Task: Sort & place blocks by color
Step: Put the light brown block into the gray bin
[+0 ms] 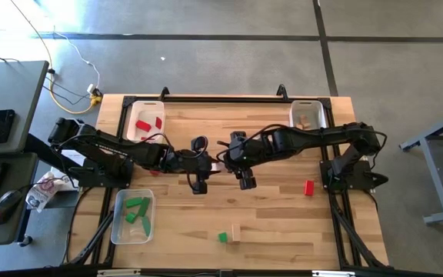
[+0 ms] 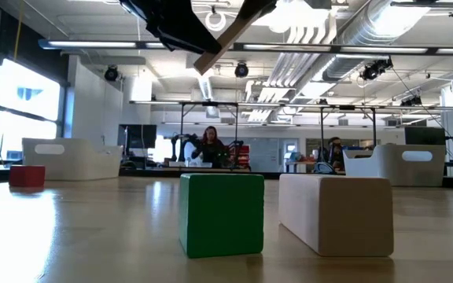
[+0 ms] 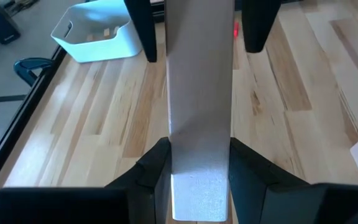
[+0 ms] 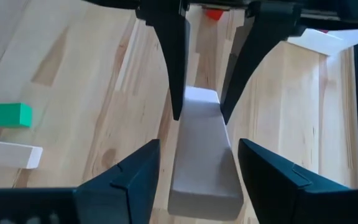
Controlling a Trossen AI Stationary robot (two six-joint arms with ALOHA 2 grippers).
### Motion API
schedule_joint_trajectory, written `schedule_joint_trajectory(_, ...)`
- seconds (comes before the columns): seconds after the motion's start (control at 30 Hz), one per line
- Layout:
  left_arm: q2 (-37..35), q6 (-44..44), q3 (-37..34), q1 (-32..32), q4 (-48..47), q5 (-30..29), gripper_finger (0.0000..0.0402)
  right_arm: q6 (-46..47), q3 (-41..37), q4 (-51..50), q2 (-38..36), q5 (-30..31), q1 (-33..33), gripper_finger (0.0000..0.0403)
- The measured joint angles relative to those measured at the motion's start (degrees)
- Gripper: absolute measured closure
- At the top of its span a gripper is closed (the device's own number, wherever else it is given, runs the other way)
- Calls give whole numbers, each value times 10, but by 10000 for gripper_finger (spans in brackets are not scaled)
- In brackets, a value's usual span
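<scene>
Table centre: blocked by both arms, left gripper (image 1: pixel 206 171) and right gripper (image 1: pixel 230 159) meeting.
6 o'clock: green block (image 1: pixel 223 238), wooden block (image 1: pixel 236 232).
4 o'clock: red block (image 1: pixel 308 187).
Bare boards: between these.

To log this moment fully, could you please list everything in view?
Table: one, light wood, under both arms.
White trays: two, at the far corners, left and right.
Clear tray: one, near left corner.
Red blocks: several, in the left white tray.
Green blocks: several, in the clear tray.
Wood blocks: a few, in the right white tray.
Loose red blocks: two, one on the table's right side, one by the left arm.
Loose green block: one, near edge.
Loose wood block: one, beside the green one.
Long wood block: one, held above mid-table.
Left tool: shut on the long wood block.
Right tool: open around its other end.
</scene>
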Motion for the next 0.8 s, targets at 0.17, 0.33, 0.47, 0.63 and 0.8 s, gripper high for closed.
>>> schedule_joint_trajectory(0.17, 0, 0, 0, 0, 0, 0, 300, -1, 0, -7, 0, 0, 0, 240)
schedule_joint_trajectory(0.33, 0, -1, 0, 0, 0, -1, 296, 2, 0, -12, 0, 9, -2, 284)
schedule_joint_trajectory(0.47, 0, -4, 0, 0, -1, -2, 295, 11, 0, -14, 0, 8, -6, 295)
schedule_joint_trajectory(0.63, 0, -6, 0, 0, -1, -1, 283, 15, 0, -15, 0, 9, -6, 295)
schedule_joint_trajectory(0.8, 0, -14, 0, 0, -1, -13, 255, 24, 0, -17, 0, 11, -6, 295)
